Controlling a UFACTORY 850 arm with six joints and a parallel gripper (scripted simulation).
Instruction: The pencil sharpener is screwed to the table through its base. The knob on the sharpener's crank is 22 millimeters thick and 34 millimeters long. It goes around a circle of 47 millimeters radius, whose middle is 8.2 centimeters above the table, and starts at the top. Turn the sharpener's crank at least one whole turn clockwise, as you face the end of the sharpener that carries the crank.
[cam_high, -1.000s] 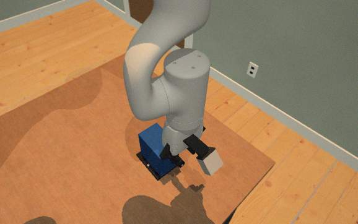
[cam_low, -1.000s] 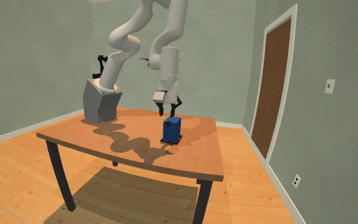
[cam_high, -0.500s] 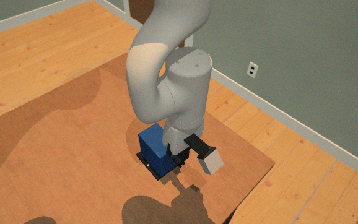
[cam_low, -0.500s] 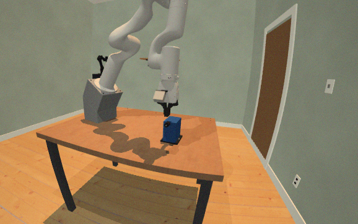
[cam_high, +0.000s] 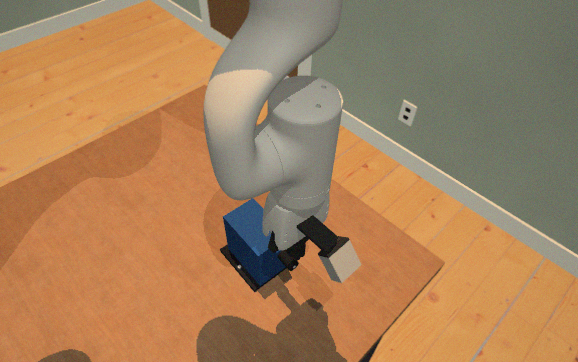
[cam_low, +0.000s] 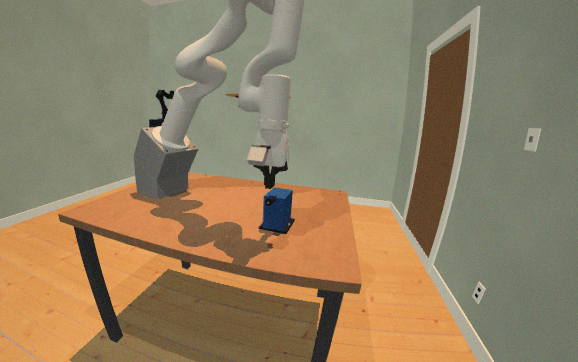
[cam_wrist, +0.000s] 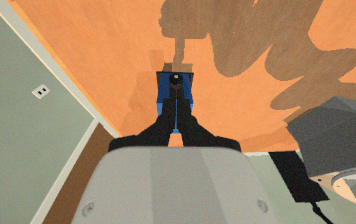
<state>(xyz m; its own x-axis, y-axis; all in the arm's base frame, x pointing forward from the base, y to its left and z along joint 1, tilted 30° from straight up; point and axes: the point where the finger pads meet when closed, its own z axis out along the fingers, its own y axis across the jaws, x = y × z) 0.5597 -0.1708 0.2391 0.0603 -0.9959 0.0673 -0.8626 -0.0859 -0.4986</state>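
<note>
From the top view, the arm is hanging its gripper (cam_high: 286, 254) just beside the upper edge of the blue pencil sharpener (cam_high: 245, 240), which is sitting on its dark base on the table (cam_high: 100, 260); the crank itself is hiding under the wrist here. In the exterior view, the gripper (cam_low: 270, 179) is hovering just above the sharpener (cam_low: 278, 210), apart from it, while the dark knob (cam_low: 270, 201) is showing on the face below the fingertips. In the wrist view, the fingers are pressing together on nothing, pointing straight down at the knob (cam_wrist: 175, 78) beyond the tips, so reaching it is likely calling for reopening and descending.
</note>
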